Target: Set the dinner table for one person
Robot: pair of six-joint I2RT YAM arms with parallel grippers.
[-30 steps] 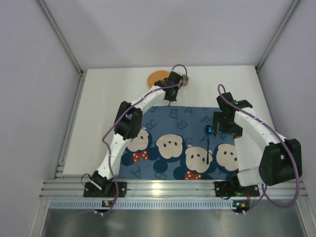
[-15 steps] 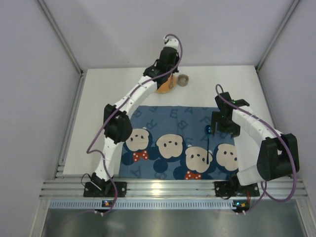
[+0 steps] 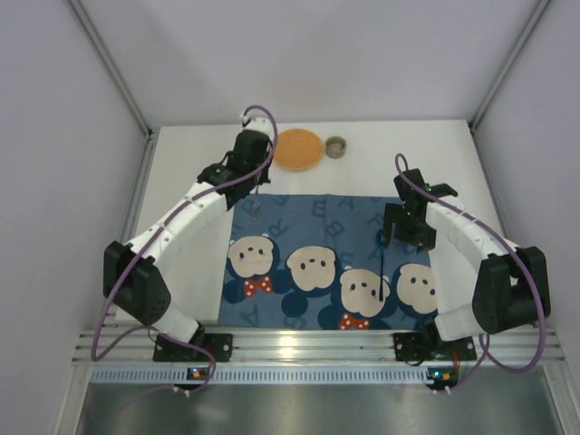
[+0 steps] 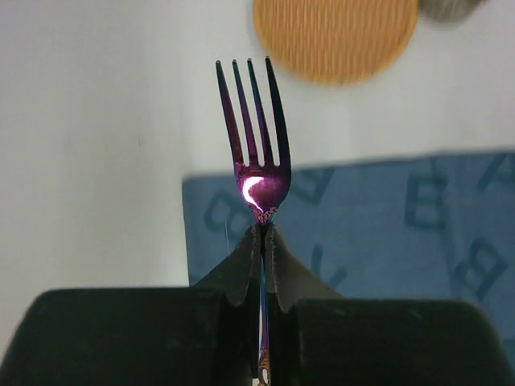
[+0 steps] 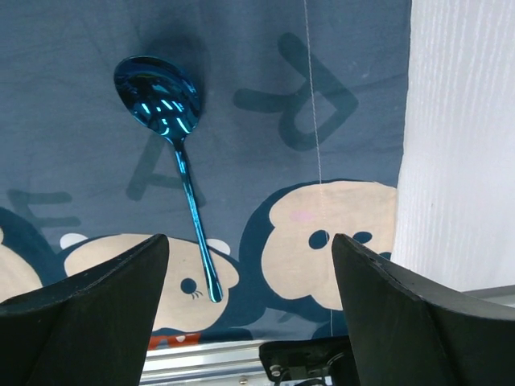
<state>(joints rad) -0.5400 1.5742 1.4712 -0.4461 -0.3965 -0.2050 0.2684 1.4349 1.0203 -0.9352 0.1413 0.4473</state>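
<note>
Dinner table (image 3: 181, 177) carries the placemat (image 3: 313, 216) with a spoon (image 5: 181, 161) on its right part below the wide-open right gripper (image 5: 249, 241), while the left gripper (image 4: 261, 241) clamps a fork (image 4: 253, 137) over its far left corner and the plate (image 3: 298, 149) lies beyond it, not yet placed.

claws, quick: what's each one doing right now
Left claw: closed on the purple fork.
Right claw: open and empty, above the blue spoon lying on the placemat.
</note>
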